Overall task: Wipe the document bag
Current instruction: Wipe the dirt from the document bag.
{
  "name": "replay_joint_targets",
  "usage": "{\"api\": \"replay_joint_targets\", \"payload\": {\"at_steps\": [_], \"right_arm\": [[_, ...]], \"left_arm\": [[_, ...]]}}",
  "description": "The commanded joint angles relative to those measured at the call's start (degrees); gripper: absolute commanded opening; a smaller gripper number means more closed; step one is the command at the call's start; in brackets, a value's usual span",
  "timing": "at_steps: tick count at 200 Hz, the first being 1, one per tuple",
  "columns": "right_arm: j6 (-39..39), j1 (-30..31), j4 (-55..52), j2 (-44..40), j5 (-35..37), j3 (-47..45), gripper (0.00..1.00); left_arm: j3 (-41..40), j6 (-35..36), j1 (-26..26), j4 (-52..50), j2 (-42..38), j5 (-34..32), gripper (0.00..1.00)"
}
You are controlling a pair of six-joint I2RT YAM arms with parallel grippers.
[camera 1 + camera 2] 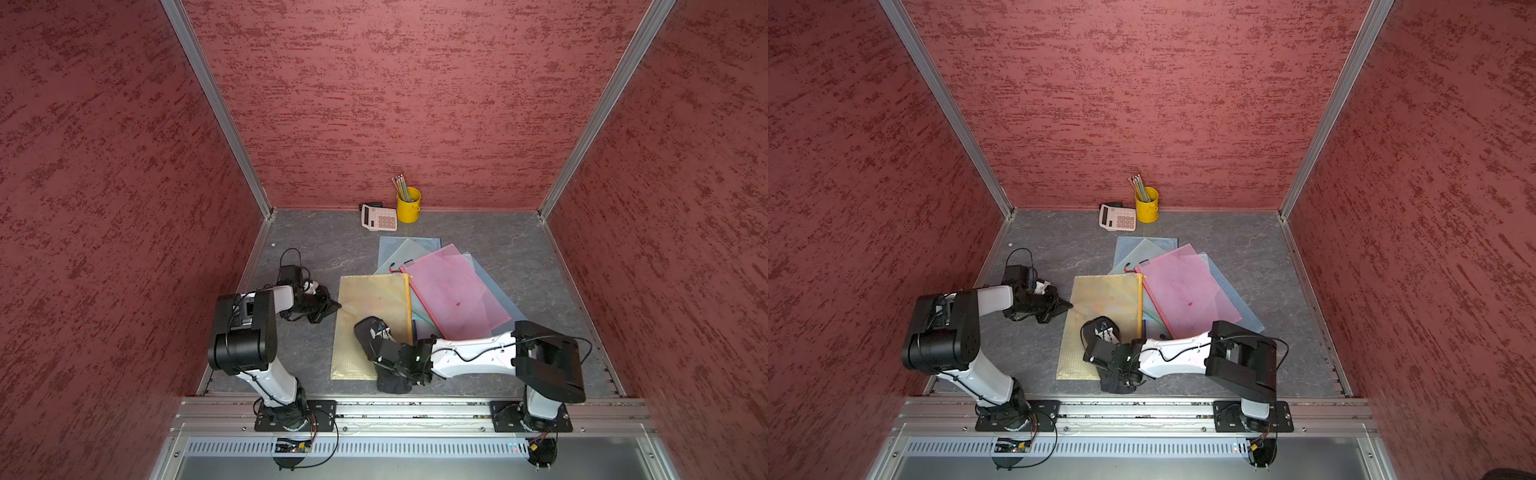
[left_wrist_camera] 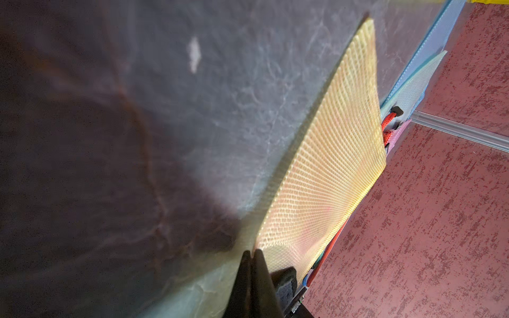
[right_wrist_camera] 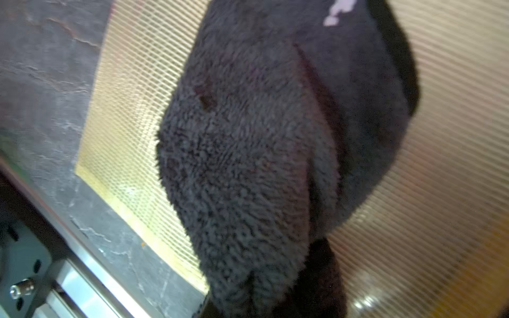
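The yellow document bag (image 1: 374,316) lies flat on the bench (image 1: 519,257), lower middle of the frame, long axis running up-frame, with the left fingers (image 2: 263,280) together at its left edge and the right arm (image 1: 469,353) clamping a dark cloth (image 1: 368,332) on its lower right.

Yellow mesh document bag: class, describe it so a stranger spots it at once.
On the grey marbled tabletop, find the fan of flat plastic bags. The yellow mesh document bag is leftmost, beside the pink bag; only it has a dark fleecy cloth on it.
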Motion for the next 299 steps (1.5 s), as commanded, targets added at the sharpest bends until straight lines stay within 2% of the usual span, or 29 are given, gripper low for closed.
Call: {"api": "replay_joint_targets", "payload": {"at_steps": [1, 29, 48, 76, 119, 136, 164, 183, 191, 204, 219, 239, 255, 277, 299], "right_arm": [[-3.97, -5.72, -3.87, -1.22, 9.57, 9.42, 0.00], [-10.50, -9.30, 6.23, 6.71, 17.64, 20.34, 0.00], [-10.83, -10.54, 13.67, 12.93, 20.54, 21.89, 0.00], [-8.35, -10.08, 12.24, 19.03, 20.76, 21.25, 0.00], [1.10, -6.56, 8.87, 12.38, 22.62, 5.96, 0.00], [7.10, -2.99, 2.69, 9.25, 22.65, 1.50, 0.00], [20.60, 2.46, -11.25, 4.95, 16.06, -4.04, 0.00], [23.84, 3.51, -18.28, -0.97, 16.84, -6.38, 0.00], [22.43, 2.10, -19.56, -3.73, 19.25, -5.54, 0.00], [15.77, -2.25, -17.30, -6.15, 22.56, -1.53, 0.00], [5.80, -7.05, -8.36, -5.20, 23.97, 5.29, 0.00], [-3.90, -10.72, 3.42, 2.15, 21.14, 15.38, 0.00], [-9.88, -11.14, 9.44, 10.07, 18.20, 23.87, 0.00], [-11.52, -11.21, 16.13, 18.82, 13.85, 29.24, 0.00], [-10.03, -11.23, 19.55, 24.96, 13.67, 30.93, 0.00]], "left_arm": [[0.54, 2.17, -0.28, -0.34, -1.28, 0.02, 0.00], [-0.60, 2.05, -1.12, 0.24, -2.20, -0.76, 0.00], [-0.94, 1.68, -1.39, 0.47, -2.12, -0.95, 0.00], [-0.64, 1.56, -1.38, 0.80, -1.68, -1.54, 0.00], [-0.12, 0.78, -1.06, 1.41, -0.64, -1.72, 0.00], [-0.18, 0.34, -0.64, 1.92, -0.38, -1.50, 0.00], [0.83, 0.97, 0.01, 0.91, 0.38, -0.89, 0.00], [1.43, 2.63, -0.15, -0.29, 0.52, -0.05, 0.00], [2.15, 4.17, -0.40, -1.69, 0.99, 0.69, 0.00], [3.58, 6.42, -0.94, -4.93, 1.59, 1.37, 0.00], [3.34, 7.46, -1.56, -6.00, 0.47, 0.92, 0.00], [2.45, 7.50, -1.92, -6.18, -0.85, 0.42, 0.00], [1.95, 6.87, -2.01, -5.44, -0.95, 0.56, 0.00], [2.14, 6.24, -2.53, -4.72, -0.21, 0.63, 0.00], [2.29, 5.43, -3.02, -4.12, 0.53, 0.37, 0.00]]}}
